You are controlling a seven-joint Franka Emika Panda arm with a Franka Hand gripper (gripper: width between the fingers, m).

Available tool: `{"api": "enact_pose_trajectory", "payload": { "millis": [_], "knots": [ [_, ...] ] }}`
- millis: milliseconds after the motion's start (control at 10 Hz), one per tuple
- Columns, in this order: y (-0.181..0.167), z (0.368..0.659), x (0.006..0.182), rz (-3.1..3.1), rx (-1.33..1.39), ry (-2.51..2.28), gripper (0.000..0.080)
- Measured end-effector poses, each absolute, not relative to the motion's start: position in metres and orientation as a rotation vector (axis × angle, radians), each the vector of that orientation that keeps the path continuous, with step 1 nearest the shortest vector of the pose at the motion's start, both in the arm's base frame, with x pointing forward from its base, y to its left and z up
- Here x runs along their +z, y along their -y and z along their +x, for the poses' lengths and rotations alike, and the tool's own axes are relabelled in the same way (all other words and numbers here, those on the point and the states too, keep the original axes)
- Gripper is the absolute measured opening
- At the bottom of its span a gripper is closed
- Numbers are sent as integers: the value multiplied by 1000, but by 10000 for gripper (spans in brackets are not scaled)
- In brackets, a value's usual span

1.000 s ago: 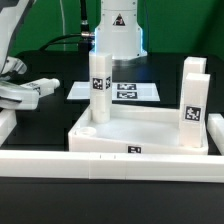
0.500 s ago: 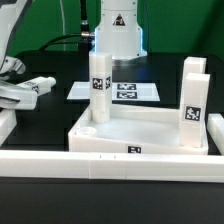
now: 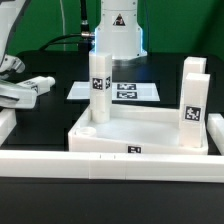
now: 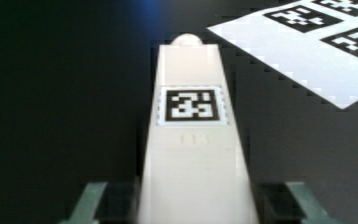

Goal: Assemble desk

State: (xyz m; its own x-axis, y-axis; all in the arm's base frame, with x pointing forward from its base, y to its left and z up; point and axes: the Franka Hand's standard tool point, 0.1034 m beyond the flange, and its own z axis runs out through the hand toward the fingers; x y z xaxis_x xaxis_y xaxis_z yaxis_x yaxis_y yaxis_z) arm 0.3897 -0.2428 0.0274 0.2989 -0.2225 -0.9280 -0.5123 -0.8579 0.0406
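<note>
The white desk top (image 3: 100, 143), a shallow tray, lies in the middle of the exterior view. One tagged white leg (image 3: 99, 85) stands upright in its back left corner. At least one more leg (image 3: 192, 100) stands upright on its right side. A third leg (image 3: 38, 85) lies at the exterior view's left, inside my gripper (image 3: 18, 93). In the wrist view this leg (image 4: 194, 120) runs lengthwise between my fingers (image 4: 98, 200). Its tag faces the camera. My gripper (image 4: 194, 203) is closed on the leg.
The marker board (image 3: 125, 91) lies flat behind the desk top and shows in the wrist view (image 4: 309, 50) to the right of the leg's tip. A long white rail (image 3: 110, 168) runs along the front. The robot's base (image 3: 118, 35) stands at the back.
The gripper and the lying leg at the exterior view's left have shifted very slightly. The desk top and the upright legs have not moved.
</note>
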Motion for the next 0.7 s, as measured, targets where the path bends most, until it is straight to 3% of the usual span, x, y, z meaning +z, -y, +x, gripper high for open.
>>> {"api": "enact_pose_trajectory", "payload": {
  "millis": [200,300,700],
  "knots": [
    [235,404,56,-2314,1582,-685,290],
    [233,409,62,-2328,1574,-697,290],
    [239,410,56,-2358,1544,-701,290]
  ]
}}
